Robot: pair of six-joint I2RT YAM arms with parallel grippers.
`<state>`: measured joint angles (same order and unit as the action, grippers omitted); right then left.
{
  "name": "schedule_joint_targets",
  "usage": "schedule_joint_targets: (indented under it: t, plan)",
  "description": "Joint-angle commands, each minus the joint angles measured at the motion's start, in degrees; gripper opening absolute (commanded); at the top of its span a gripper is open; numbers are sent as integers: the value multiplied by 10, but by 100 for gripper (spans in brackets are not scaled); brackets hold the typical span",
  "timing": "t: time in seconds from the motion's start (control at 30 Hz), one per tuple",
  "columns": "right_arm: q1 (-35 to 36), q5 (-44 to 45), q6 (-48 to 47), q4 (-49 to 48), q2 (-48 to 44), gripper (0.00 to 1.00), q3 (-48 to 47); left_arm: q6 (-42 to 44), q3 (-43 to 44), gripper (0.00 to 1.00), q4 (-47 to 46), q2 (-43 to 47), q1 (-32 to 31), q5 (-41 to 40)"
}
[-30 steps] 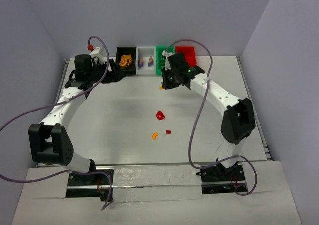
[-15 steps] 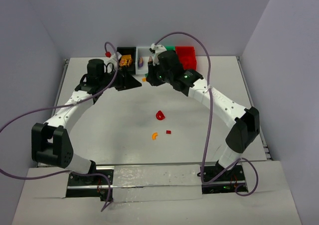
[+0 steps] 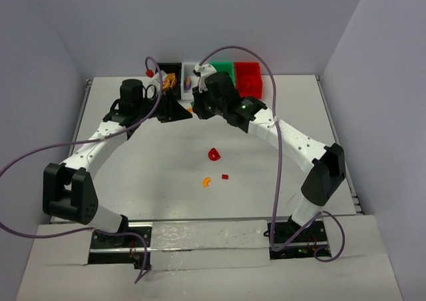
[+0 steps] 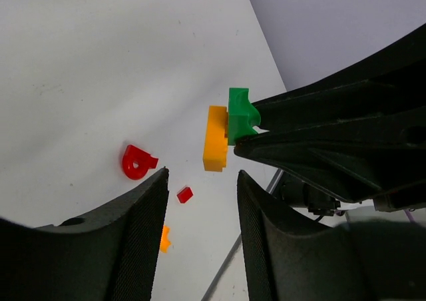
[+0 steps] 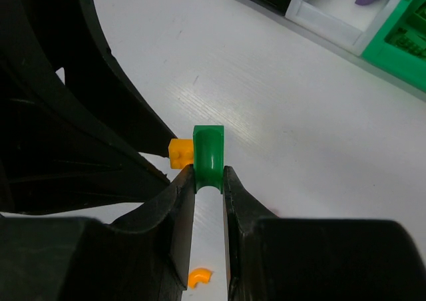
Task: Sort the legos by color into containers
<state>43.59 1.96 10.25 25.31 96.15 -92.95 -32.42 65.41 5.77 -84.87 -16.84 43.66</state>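
Orange curved piece [image 3: 206, 180] and red round piece [image 3: 213, 154] loose mid-tabletop [image 3: 146, 174], beyond them right gripper [image 5: 208, 178] clamped on green curved piece [image 5: 208, 151], long axis 6 to 12, orange brick [image 5: 180, 152] stuck at its 9 o'clock, left gripper [image 4: 201, 180] half-spread, holding nothing, containers [image 3: 247, 82] at 12 o'clock.

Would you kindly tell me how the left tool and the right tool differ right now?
The right tool is shut on the green piece; the left tool stands open, holding nothing. The right tool carries the orange brick stuck to that green piece; the left tool only sits close to it. Both hang above the table, facing each other.
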Motion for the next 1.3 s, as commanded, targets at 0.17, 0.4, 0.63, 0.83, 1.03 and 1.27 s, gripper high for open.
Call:
schedule_joint_targets:
  t: [0.17, 0.4, 0.63, 0.83, 1.03, 1.27]
  plan:
    - [11, -5, -21, -21, -32, 0, 15, 2, 26, 44, -28, -11, -1, 12]
    - [11, -37, -37, -26, -40, 0, 24, -11, 24, 30, -39, -26, -1, 46]
    - [12, -61, -56, -31, -41, 0, 31, -23, 25, 28, -48, -34, -1, 66]
    - [13, -69, -76, -37, -44, 0, 40, -31, 21, 6, -51, -41, -1, 76]
    - [22, -44, -114, -42, -50, 0, 48, -57, 7, 0, -47, -50, 7, 68]
    - [25, -32, -97, -17, -48, 0, 14, -84, -38, 0, -47, -53, 32, 20]
